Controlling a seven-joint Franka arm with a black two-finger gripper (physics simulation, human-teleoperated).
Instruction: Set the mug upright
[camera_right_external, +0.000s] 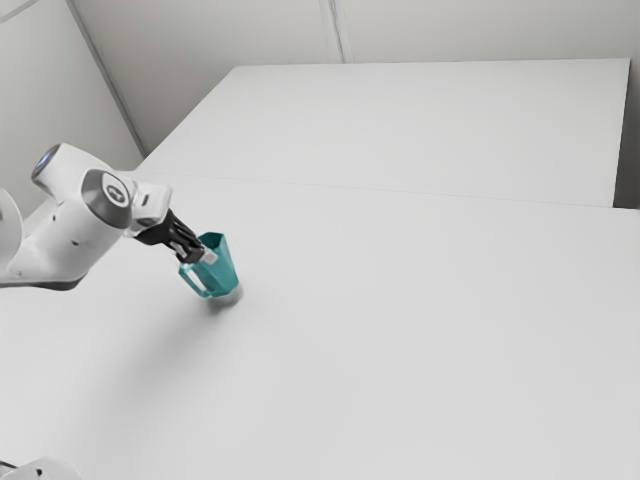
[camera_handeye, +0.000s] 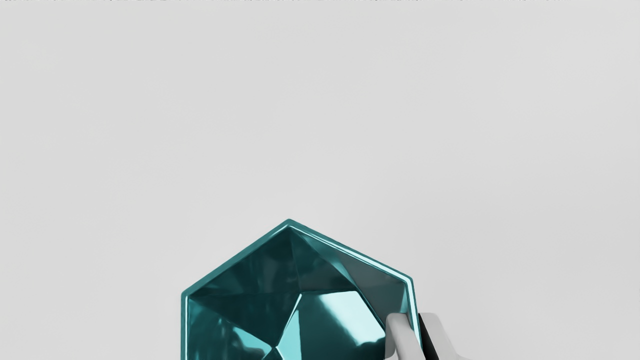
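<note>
Here at the exterior view's left, a rounded white piece (camera_right_external: 42, 470) sits in the bottom corner, well apart from the pincer, and above it comes the white arm (camera_right_external: 75, 235), reaching across and down to the black pincer (camera_right_external: 203, 256). And the pincer is clamped on the wall of the mug! The wrist view has the detail: one finger (camera_handeye: 400, 334) is down inside the rim, the other finger (camera_handeye: 442, 336) is outside it, and the teal wall is pinched between the two, close to a corner of the rim.

Moving right, the handle (camera_right_external: 190, 283) comes just below the pincer, on the arm's side, and then the body of the teal mug (camera_right_external: 222, 272), right at the fingertips and running down below them. It stands close to upright, mouth up, with a slight lean; six-sided rim, shiny faceted walls inside. Under it, below the pincer, lies a soft grey shadow (camera_right_external: 226, 299); whether the base touches down or hangs just above the table, I can't tell from here.

Further right, past the pincer, the pale table (camera_right_external: 420, 310) spreads out wide, a thin seam (camera_right_external: 400, 191) crossing it beyond the mug, and behind all that rises the light wall (camera_right_external: 480, 30).
</note>
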